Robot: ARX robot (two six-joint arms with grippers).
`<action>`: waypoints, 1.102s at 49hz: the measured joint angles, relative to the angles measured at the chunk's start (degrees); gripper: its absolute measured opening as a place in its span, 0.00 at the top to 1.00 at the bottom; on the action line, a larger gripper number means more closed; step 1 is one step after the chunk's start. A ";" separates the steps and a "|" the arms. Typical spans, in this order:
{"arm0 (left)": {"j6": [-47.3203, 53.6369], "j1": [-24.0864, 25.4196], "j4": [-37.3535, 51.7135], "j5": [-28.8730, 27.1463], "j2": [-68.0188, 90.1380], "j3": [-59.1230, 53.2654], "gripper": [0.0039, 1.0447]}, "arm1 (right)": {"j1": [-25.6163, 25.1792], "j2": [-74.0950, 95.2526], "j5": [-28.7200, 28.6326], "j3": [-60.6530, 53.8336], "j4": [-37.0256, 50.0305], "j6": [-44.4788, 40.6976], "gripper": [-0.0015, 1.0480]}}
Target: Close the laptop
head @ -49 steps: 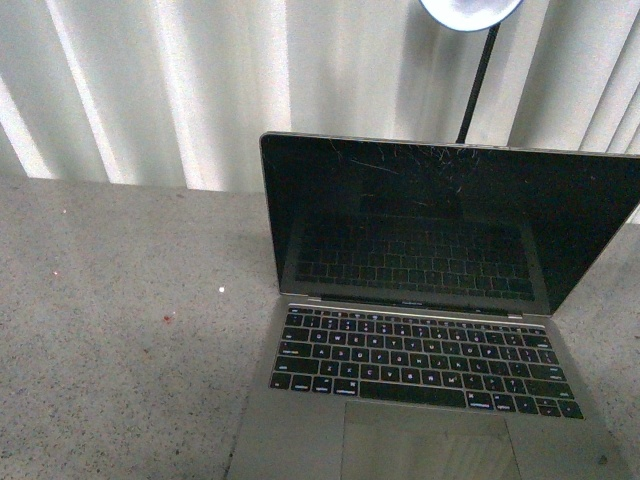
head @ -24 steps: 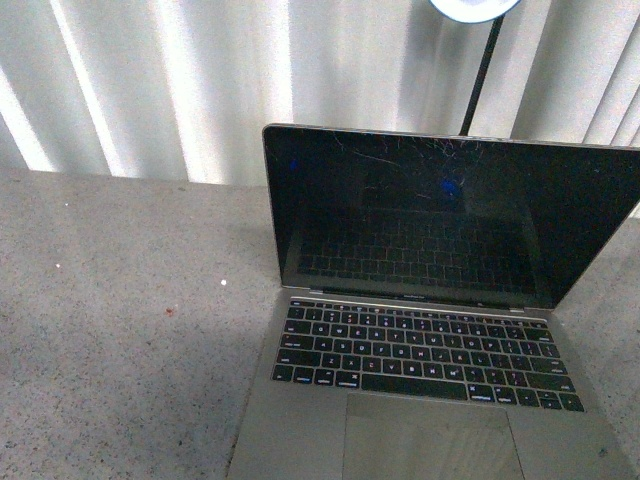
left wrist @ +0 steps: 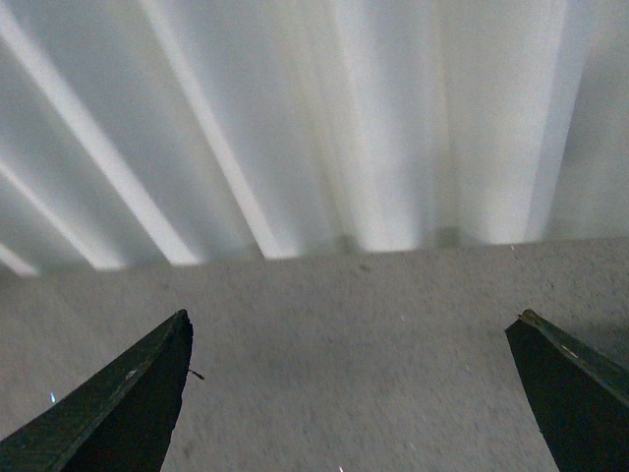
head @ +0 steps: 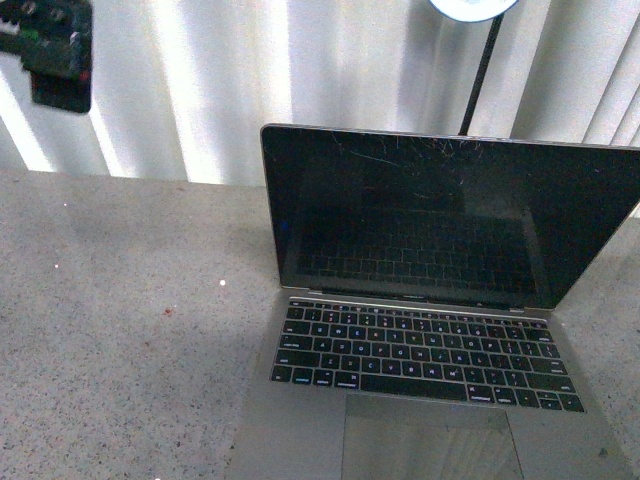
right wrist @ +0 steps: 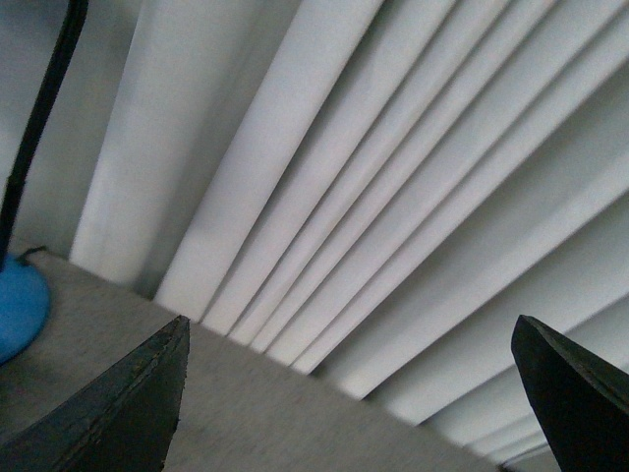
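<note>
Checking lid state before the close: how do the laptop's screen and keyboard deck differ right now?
The screen stands open, near upright; the deck lies flat on the table. The screen is glossy black and scratched; the deck is silver-grey with black keys. Shared: same width, joined at the hinge.

1. The right hand (right wrist: 349, 334) has two dark fingers (right wrist: 128, 413). They are spread far apart, and nothing is held between them.
2. A grey table (right wrist: 246, 413) lies under the hand.
3. A white curtain (right wrist: 393, 197) hangs behind the table. It has many long folds, and they look slanted here.
4. A round blue base (right wrist: 15, 310) sits on the table, near one finger.
5. A thin black pole (right wrist: 39, 118) goes up from the blue base, in front of the curtain.
</note>
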 joint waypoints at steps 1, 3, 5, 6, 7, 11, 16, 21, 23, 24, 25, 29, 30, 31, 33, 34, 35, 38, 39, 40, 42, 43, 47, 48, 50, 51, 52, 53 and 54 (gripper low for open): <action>0.85 -0.09 -0.13 0.17 0.48 0.94 0.06 | 0.22 0.74 -0.39 1.44 -0.37 -1.09 0.07; 3.87 -0.46 -0.42 1.03 2.29 4.50 0.06 | 0.50 1.79 -1.20 3.58 -1.36 -3.37 0.07; 6.56 -0.83 -1.05 1.70 3.48 7.08 0.06 | 0.76 2.73 -2.38 5.49 -2.78 -5.97 0.07; 8.41 -1.11 -1.51 2.36 4.15 8.63 0.06 | 0.94 3.28 -2.89 6.60 -3.89 -7.04 0.07; 10.84 -1.42 -1.95 3.17 4.87 10.10 0.06 | 1.16 3.89 -3.50 7.76 -5.20 -9.01 0.07; 16.72 -2.51 -3.28 5.40 6.69 14.19 0.06 | 1.84 6.01 -5.77 11.32 -9.44 -15.12 0.07; 27.17 -4.48 -6.08 8.15 8.59 19.10 0.06 | 2.71 7.91 -7.48 14.71 -14.27 -21.86 0.07; 37.83 -6.38 -9.29 10.05 10.08 22.84 0.06 | 3.74 9.46 -9.14 17.57 -18.29 -30.69 0.07; 41.03 -6.97 -10.36 10.45 10.60 23.89 0.06 | 4.13 9.94 -9.44 18.56 -19.34 -33.20 0.07; 42.60 -7.30 -11.10 10.73 10.88 24.50 0.06 | 4.37 10.19 -9.68 19.21 -20.04 -34.36 0.07; 44.63 -7.58 -11.85 11.06 11.19 25.09 0.06 | 4.61 10.51 -9.81 19.85 -20.70 -36.28 0.07; 51.23 -8.22 -14.12 11.67 12.20 26.64 0.06 | 5.46 11.50 -10.60 22.14 -23.34 -41.22 0.07; 53.20 -8.35 -14.93 11.74 12.57 27.10 0.06 | 5.57 11.65 -10.75 22.47 -23.80 -41.90 0.07; 55.21 -8.46 -15.72 11.91 12.94 27.61 0.06 | 5.79 11.89 -11.13 23.15 -24.85 -43.47 0.07; 57.70 -8.55 -16.90 12.13 13.49 28.17 0.06 | 6.10 12.26 -11.63 24.09 -26.40 -45.38 0.07; 60.22 -8.55 -17.73 12.11 13.81 28.59 0.06 | 6.27 12.50 -11.98 24.68 -27.36 -46.64 0.07; 61.70 -8.59 -18.56 12.11 14.14 28.98 0.06 | 6.40 12.72 -12.37 25.24 -28.33 -48.04 0.07; 67.19 -8.83 -22.32 12.09 15.23 30.91 0.06 | 6.93 13.62 -13.09 27.47 -32.22 -52.70 0.07; 68.76 -8.94 -24.09 11.89 15.58 31.93 0.06 | 7.10 13.90 -13.46 28.33 -33.75 -54.60 0.07; 69.55 -9.01 -25.20 11.74 15.87 32.65 0.06 | 7.23 14.10 -13.75 28.89 -34.93 -55.71 0.07; 71.08 -9.27 -27.71 11.45 16.46 34.53 0.06 | 7.45 14.58 -14.45 30.27 -37.64 -57.70 0.07; 71.69 -9.40 -28.57 11.32 16.68 35.28 0.06 | 7.56 14.64 -14.58 30.69 -38.34 -58.45 0.07; 72.81 -10.14 -30.95 10.58 17.27 37.62 0.06 | 7.91 14.80 -15.39 31.91 -41.11 -59.87 0.07; 72.94 -10.43 -31.52 10.27 17.38 38.27 0.06 | 8.02 14.80 -15.58 32.15 -41.77 -60.15 0.07; 73.05 -10.86 -32.50 10.08 17.55 39.15 0.06 | 8.20 14.80 -15.67 32.37 -42.53 -60.54 0.09; 73.11 -11.15 -33.22 9.84 17.64 39.69 0.06 | 8.28 14.78 -15.74 32.50 -43.12 -60.92 0.12; 73.16 -11.47 -33.92 9.44 17.77 40.24 0.07 | 8.41 14.78 -15.85 32.61 -43.80 -61.33 0.15; 73.31 -11.61 -34.25 9.42 17.81 40.48 0.08 | 8.52 14.78 -16.02 32.63 -44.41 -61.75 0.19; 73.37 -11.85 -34.84 9.03 17.88 40.94 0.11 | 8.57 14.78 -16.06 32.63 -44.70 -61.83 0.20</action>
